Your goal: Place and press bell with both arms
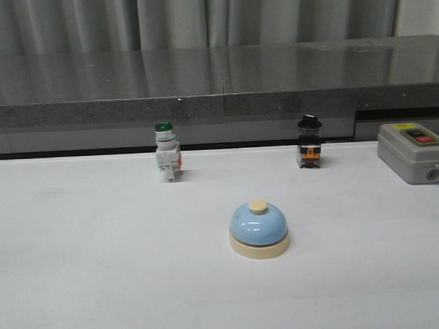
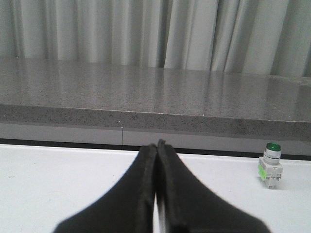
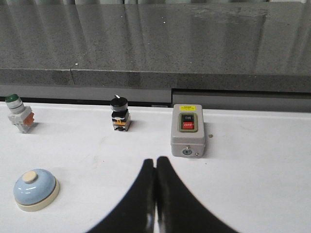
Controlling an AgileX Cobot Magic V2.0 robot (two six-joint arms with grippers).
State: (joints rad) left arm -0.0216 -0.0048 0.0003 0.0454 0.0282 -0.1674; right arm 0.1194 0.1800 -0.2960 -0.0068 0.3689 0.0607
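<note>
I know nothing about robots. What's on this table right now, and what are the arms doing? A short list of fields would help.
bell: light-blue dome call bell with cream base, standing free on the white table
behind it: green-capped white pushbutton, black-knobbed switch
far right: grey box with a red button
left tool: shut, empty
right tool: shut, empty
bell pressed: not yet

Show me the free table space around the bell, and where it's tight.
Bare table on both sides of the bell and in front of it. Behind it, a gap between the green switch and black knob switch. Tightest at the back right, near the grey box.
</note>
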